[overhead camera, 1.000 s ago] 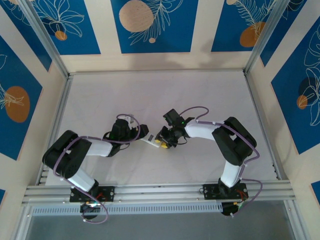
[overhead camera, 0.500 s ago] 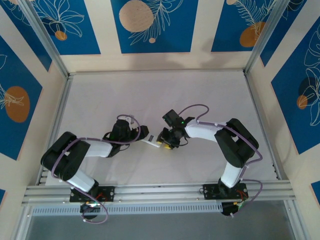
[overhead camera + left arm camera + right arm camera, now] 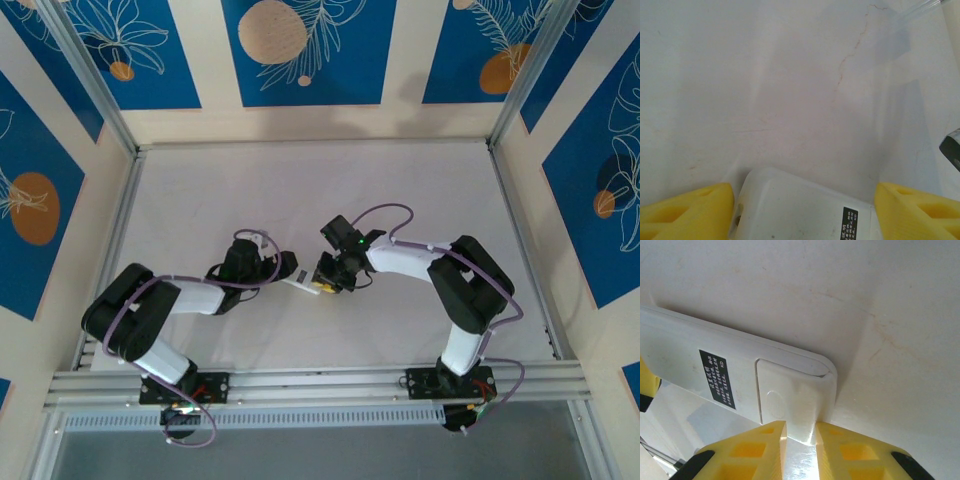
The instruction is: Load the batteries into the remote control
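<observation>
The white remote control [image 3: 299,285] lies back-up between the two arms near the table's middle. My left gripper [image 3: 284,272] spans its width; in the left wrist view both yellow fingers [image 3: 700,207] press the remote [image 3: 805,215] from either side. My right gripper [image 3: 800,427] is closed on the end of the remote's battery cover [image 3: 785,395], whose corner stands slightly lifted from the body [image 3: 690,350]. From above, the right gripper [image 3: 322,282] sits at the remote's right end. The batteries are out of view.
A black printed label [image 3: 716,377] marks the remote's back. The white table surface [image 3: 300,200] stretches behind the arms, bounded by aluminium rails [image 3: 310,380] in front and patterned blue walls.
The right gripper's jaws have narrowed onto the battery cover and its wrist has shifted slightly left. The left arm and the remote have stayed put.
</observation>
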Motion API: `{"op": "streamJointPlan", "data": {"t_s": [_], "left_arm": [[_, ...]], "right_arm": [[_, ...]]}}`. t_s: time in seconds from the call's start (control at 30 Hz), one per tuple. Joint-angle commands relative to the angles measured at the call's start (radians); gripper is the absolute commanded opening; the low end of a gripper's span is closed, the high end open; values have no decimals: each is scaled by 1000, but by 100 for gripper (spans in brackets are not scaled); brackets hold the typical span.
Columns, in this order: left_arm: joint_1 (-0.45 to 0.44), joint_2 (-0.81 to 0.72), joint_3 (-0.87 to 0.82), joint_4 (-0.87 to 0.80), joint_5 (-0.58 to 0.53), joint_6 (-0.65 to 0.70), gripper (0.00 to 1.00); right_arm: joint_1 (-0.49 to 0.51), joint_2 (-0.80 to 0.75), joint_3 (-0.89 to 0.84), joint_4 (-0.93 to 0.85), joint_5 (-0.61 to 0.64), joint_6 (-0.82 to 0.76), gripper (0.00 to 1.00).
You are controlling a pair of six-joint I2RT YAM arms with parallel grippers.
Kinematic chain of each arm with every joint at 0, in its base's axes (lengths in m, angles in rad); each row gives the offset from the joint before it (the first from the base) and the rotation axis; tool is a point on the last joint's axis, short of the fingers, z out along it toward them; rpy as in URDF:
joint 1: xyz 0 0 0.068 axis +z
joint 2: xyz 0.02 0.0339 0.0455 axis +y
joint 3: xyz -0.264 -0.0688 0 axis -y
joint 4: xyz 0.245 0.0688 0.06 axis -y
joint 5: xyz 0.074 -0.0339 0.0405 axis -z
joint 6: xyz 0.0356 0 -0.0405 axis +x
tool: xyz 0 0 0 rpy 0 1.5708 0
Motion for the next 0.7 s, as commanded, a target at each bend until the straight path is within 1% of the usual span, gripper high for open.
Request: {"op": "streamJointPlan", "data": {"t_s": [0.0,0.17,0.27,0.5,0.67], "left_arm": [[-16,9,-10,-96,17,2,74],[-16,3,-11,-100,13,4,74],[-16,5,-11,-99,13,4,74],[-15,3,-12,-104,12,6,74],[-15,-2,-13,-110,8,9,74]], "right_arm": [[8,24,13,-11,0,-4,26],[12,-8,13,-51,32,-9,32],[11,-14,-2,-48,37,-7,34],[7,12,-1,-47,36,8,33],[15,-30,-24,-32,46,7,33]]}}
